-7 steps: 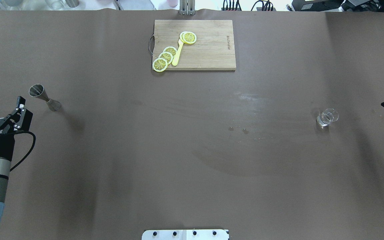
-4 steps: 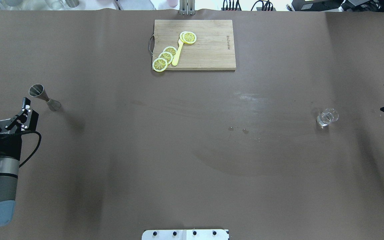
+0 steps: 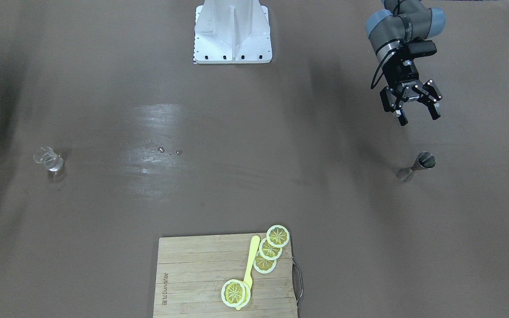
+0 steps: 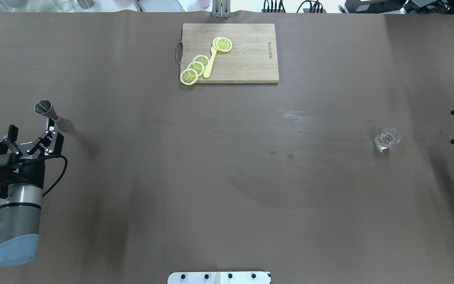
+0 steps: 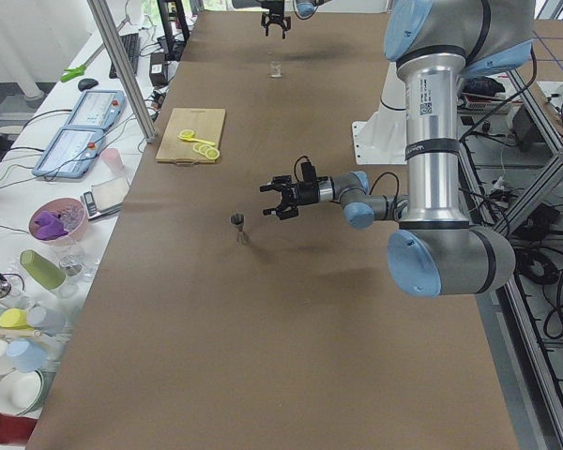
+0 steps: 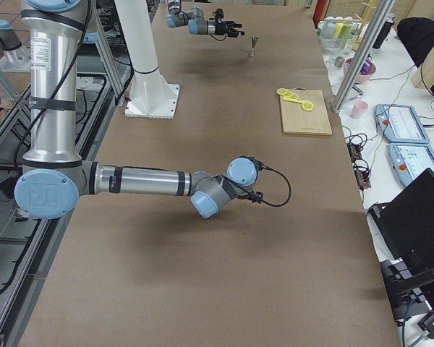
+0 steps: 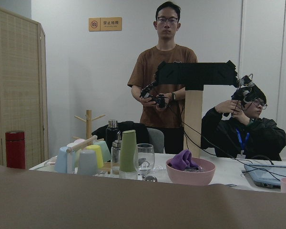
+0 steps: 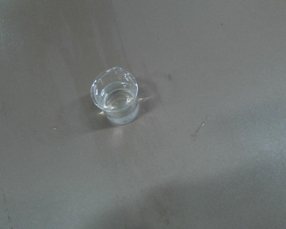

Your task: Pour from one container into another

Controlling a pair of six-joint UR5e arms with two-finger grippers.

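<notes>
The left tool (image 4: pixel 31 128) has slid closer to the little metal cup (image 4: pixel 51 114). A moment ago it was farther off to the side. Its two fingers are spread wide and hold nothing. The metal cup is just ahead of this tool, near one finger, but not between the fingers yet and not touching them.

The right tool (image 4: pixel 452 127) has also moved, and now it lines up with the small glass (image 4: pixel 386 139). Its fingers are spread too, with nothing in them. The glass sits in front of it, with a gap of bare bench (image 4: pixel 227 177) between them.

I think both tools are getting ready to pick something up. No pouring has started.

The metal cup is shiny and pinched in the middle, like two cones joined at their tips. It stands up with an open end on top. I cannot tell if anything is inside. The glass is clear and short, with a tiny spout on its rim. It has some clear liquid in the bottom.
</notes>
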